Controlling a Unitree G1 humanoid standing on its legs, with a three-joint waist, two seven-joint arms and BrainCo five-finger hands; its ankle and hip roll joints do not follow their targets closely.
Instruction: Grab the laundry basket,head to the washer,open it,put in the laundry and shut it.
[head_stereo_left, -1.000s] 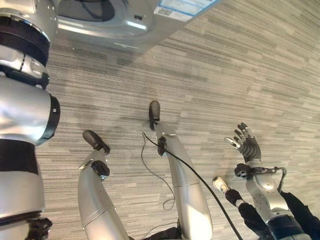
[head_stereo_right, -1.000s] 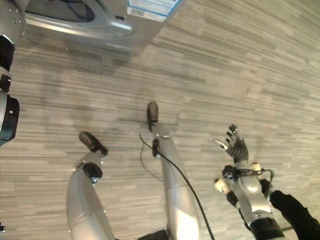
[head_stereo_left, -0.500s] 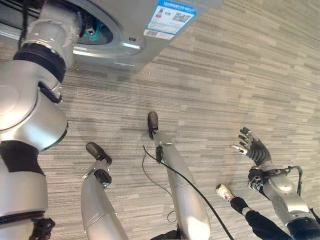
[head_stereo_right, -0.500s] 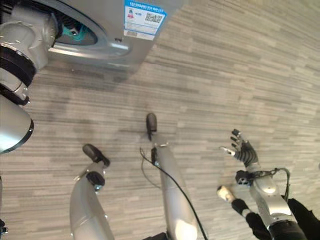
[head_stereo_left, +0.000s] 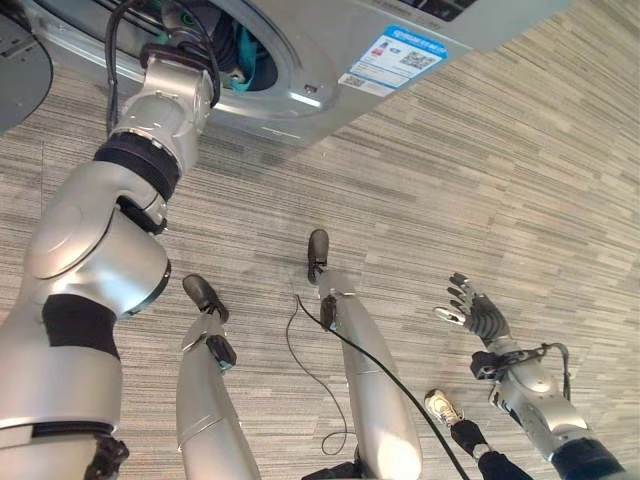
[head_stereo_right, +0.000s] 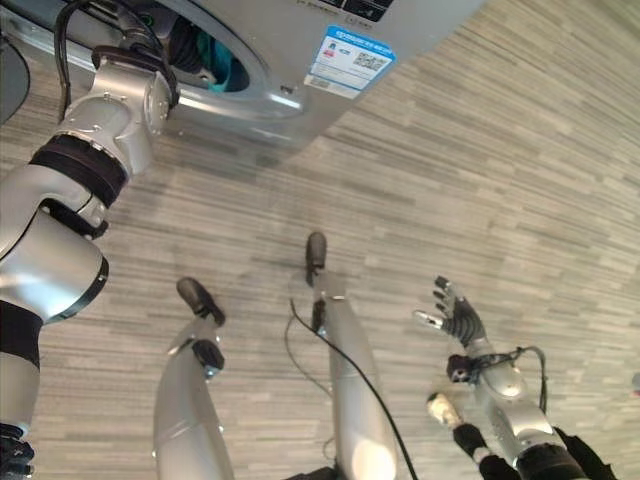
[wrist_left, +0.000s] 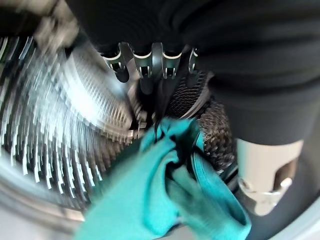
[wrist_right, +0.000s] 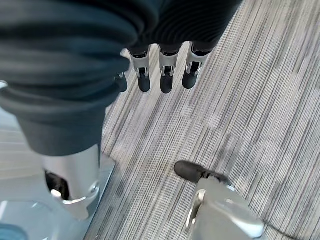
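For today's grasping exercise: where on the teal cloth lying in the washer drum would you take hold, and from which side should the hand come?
Pinch the raised fold at the top of the teal cloth, probably the easiest part to close fingers on. Come straight in through the washer door opening, since the drum walls surround the cloth on all other sides. The left hand is already inside; the right hand hangs open over the floor.

Grey striped carpet floor, person's shoe.
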